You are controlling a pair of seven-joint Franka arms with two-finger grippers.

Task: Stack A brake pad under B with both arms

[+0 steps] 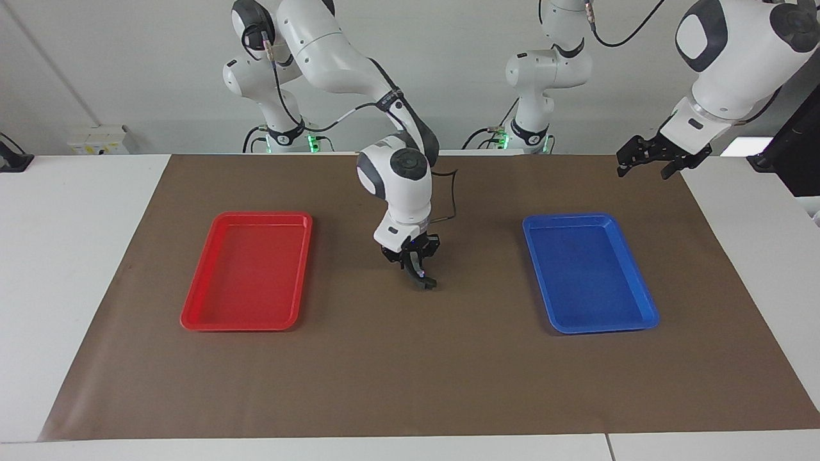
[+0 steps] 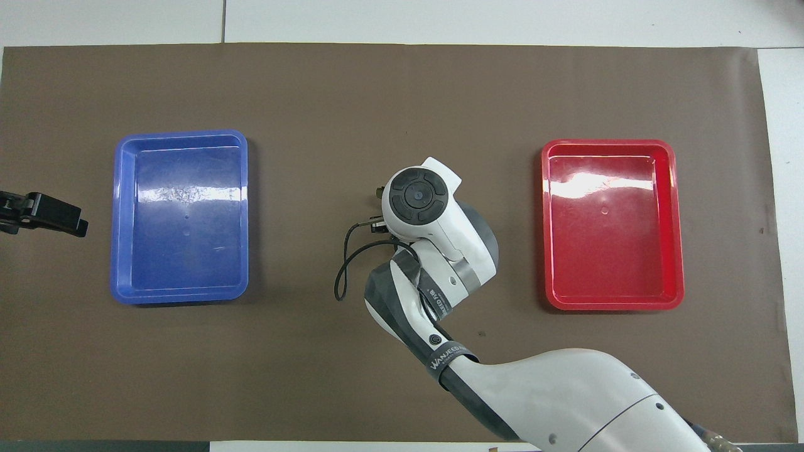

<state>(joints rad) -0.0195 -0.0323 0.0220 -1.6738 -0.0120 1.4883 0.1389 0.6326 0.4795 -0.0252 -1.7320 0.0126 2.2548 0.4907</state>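
Observation:
My right gripper [image 1: 416, 264] points down over the middle of the brown mat, between the two trays. It is shut on a dark curved piece with a pale strip, B [image 1: 423, 278], which hangs tilted with its lower end at or just above the mat. In the overhead view the right arm's wrist [image 2: 418, 201] covers the gripper and B. The A brake pad does not show in either view. My left gripper [image 1: 646, 168] is open, empty and raised over the mat's edge at the left arm's end of the table; it also shows in the overhead view [image 2: 47, 215].
An empty red tray [image 1: 192, 307] lies toward the right arm's end, also in the overhead view [image 2: 672, 226]. An empty blue tray [image 1: 640, 301] lies toward the left arm's end, also in the overhead view [image 2: 119, 213]. A black cable [image 2: 342, 276] loops off the right wrist.

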